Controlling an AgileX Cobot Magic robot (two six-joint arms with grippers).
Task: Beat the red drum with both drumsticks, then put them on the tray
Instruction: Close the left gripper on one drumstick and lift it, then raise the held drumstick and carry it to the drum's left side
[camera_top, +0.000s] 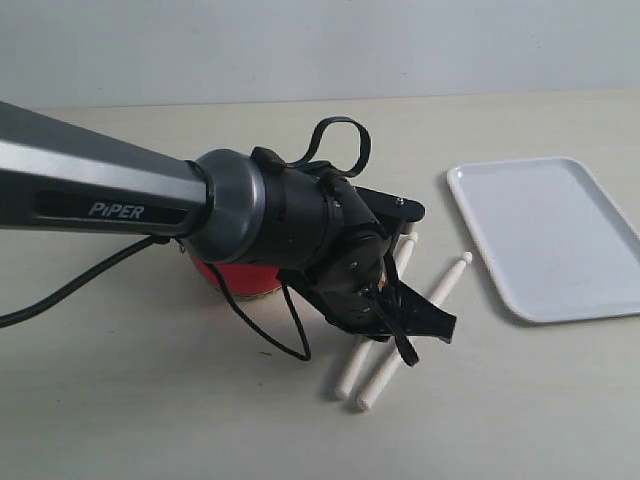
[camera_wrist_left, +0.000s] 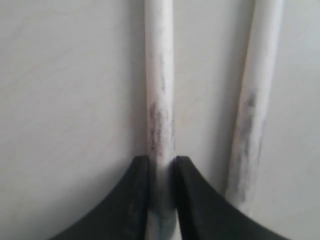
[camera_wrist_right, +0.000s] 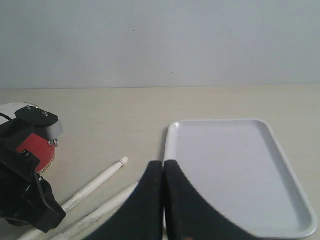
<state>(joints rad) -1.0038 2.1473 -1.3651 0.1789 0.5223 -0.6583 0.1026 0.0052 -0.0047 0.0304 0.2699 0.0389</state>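
Left pincer (camera_wrist_left: 161, 165) clamped on one drumstick (camera_wrist_left: 160, 75) lying on desk (camera_wrist_left: 65, 100) beside tray (camera_wrist_right: 225, 165); right pincer (camera_wrist_right: 163, 167) together

A pale beige table (camera_top: 150, 420) is spread from near to far, is met at its far edge by a plain grey-white wall (camera_top: 300, 40), and is softly lit.

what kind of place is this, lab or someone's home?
Probably a lab test bench: bare pale tabletop, blank wall, a PiPER-marked robot arm, and only staged props: red drum, drumsticks, tray.
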